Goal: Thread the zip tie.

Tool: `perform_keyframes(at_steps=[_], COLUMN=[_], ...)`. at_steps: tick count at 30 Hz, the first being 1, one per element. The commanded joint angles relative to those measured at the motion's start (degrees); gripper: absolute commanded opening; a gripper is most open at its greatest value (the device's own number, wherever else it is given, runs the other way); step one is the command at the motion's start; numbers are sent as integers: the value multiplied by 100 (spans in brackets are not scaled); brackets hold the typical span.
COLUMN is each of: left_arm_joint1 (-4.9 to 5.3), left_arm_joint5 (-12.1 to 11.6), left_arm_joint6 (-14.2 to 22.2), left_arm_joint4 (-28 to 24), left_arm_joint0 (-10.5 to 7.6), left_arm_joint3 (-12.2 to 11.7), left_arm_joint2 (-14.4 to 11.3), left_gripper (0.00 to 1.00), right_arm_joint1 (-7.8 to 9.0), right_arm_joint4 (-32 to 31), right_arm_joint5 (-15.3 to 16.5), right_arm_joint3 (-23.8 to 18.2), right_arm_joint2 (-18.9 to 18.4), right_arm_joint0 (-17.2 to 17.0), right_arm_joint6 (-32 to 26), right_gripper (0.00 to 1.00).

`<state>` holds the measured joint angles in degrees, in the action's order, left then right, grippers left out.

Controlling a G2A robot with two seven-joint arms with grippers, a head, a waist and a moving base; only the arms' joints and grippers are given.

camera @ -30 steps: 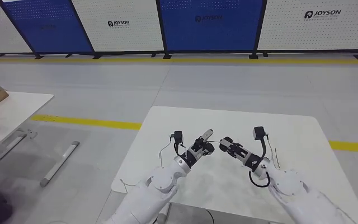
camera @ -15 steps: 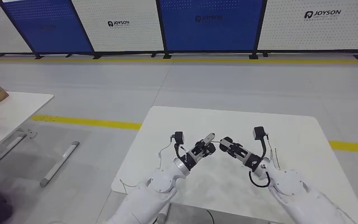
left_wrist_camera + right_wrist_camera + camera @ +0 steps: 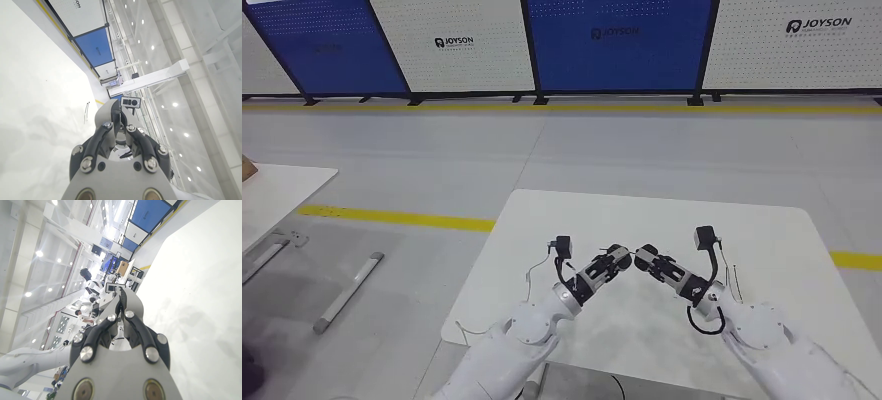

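Over the middle of the white table (image 3: 662,215) my two grippers meet tip to tip. The left gripper (image 3: 619,257) is shut, its fingers pressed together in the left wrist view (image 3: 119,107), with a thin dark strip of zip tie between the pads. The right gripper (image 3: 644,253) is shut too; in the right wrist view (image 3: 119,293) a small black bit of zip tie sticks out at its tip. The tie itself is thin and barely shows between the two tips.
Spare black zip ties (image 3: 731,276) lie flat on the table beside the right arm, also seen as spare zip ties (image 3: 86,112). The far table edge (image 3: 652,197) lies beyond the grippers. Another white table (image 3: 272,190) stands off to the left.
The left gripper has brought its fingers together, closing the gap between the tips. The right arm has held still.
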<state>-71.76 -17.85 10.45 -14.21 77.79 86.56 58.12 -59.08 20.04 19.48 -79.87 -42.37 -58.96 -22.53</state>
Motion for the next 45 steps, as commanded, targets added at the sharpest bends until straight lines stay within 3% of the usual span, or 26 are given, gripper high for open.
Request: perform_keyframes(at_steps=[1, 7, 8, 9, 10, 15, 20, 28, 31, 41, 45], left_arm_joint1=[-4, -11, -13, -15, -16, -43, -59, 46, 89, 83, 87], left_arm_joint5=[14, 49, 53, 59, 66, 130, 254, 398, 752, 754, 502], left_arm_joint6=[-17, -69, -103, -121, -156, -563, -637, -889, -590, -609, -518], left_arm_joint4=[32, 141, 189, 215, 257, 644, 426, 245, 195, 168, -68], left_arm_joint0=[-2, 0, 5, 8, 10, 29, 56, 526, 591, 592, 695], left_arm_joint3=[10, 42, 48, 54, 56, 84, 124, 453, 430, 452, 705], left_arm_joint2=[-7, -20, -24, -29, -30, -101, -55, 569, 701, 694, 777], left_gripper=[0, 0, 0, 0, 0, 0, 0, 0, 0, 0, 0], right_arm_joint1=[0, 0, -1, -6, -10, -30, -32, 56, 64, 64, 64], right_arm_joint4=[0, 0, -2, -20, -31, 113, 225, 517, 618, 618, 618], right_arm_joint5=[0, 0, -6, -24, -34, -154, -133, -53, -81, -81, -81], right_arm_joint3=[0, 0, -6, -39, -65, -141, -76, 74, 44, 44, 44], right_arm_joint2=[0, 0, -3, -21, -46, -195, -408, -992, -1092, -1092, -1092], right_arm_joint0=[0, 0, -10, -41, -66, -150, -248, -586, -649, -649, -649], right_arm_joint6=[0, 0, 10, 34, 37, -190, -283, -496, -653, -653, -653], right_gripper=[0, 0, 26, 43, 100, 100, 100, 100, 100, 100, 100])
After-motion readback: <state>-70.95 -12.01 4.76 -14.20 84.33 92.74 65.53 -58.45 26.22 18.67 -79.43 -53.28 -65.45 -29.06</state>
